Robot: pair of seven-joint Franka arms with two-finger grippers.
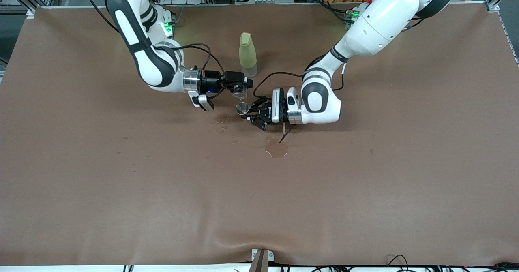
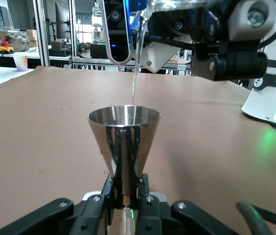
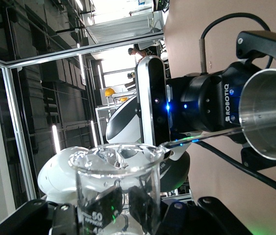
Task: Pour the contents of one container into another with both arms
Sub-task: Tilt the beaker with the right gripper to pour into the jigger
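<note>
The right gripper is closed on the clear cup, holding it tipped on its side in the air directly above the metal jigger. The left gripper is clamped on the jigger's narrow waist and holds it upright, mouth up, over the middle of the table, with the tall yellow-green bottle standing farther from the front camera and taking no part. In the left wrist view a thin stream of clear liquid falls from the cup above and lands inside the jigger, close to the part of its rim farthest from that camera. In the right wrist view the cup fills the foreground with the stream leaving its lip toward the jigger's open mouth. The step in hand appears to be the pour itself, and it looks well under way. To do it well, hold the jigger level and motionless and shift it so the stream lands at the centre of the mouth. Increase the cup's tilt slowly, so the stream stays thin and does not run down the cup's wall. Wet patches on the table nearer the front camera suggest spills are likely; stop tilting before the jigger brims.
</note>
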